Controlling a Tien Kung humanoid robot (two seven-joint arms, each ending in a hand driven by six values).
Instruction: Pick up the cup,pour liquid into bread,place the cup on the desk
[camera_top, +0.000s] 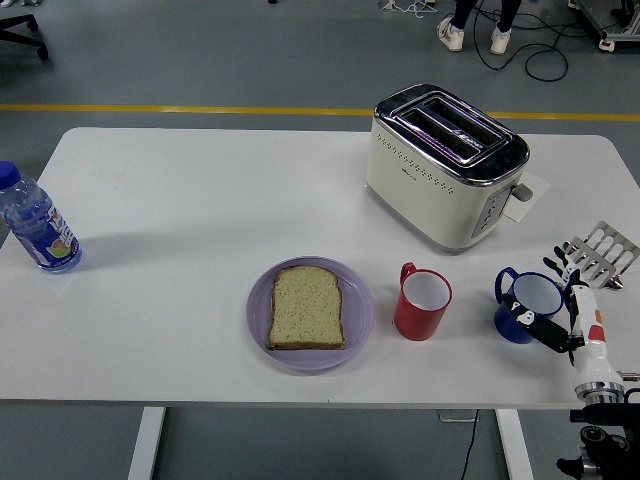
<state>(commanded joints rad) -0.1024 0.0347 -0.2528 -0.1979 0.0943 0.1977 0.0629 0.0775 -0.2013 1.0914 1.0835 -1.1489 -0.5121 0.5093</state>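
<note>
The blue cup is stood on the table near its right edge, between the fingers of the right hand; the hand is opening to let it go. The bread is placed left beyond the red cup

The right arm rises from below the bench's near right corner, its white forearm segment pointing up and slightly left over the near edge. The right hand is at the bench's right end, near the front. Its black fingers are opening around the blue cup, one across the near wall, others spread above and beyond the far rim. The left arm is out of sight.
</note>
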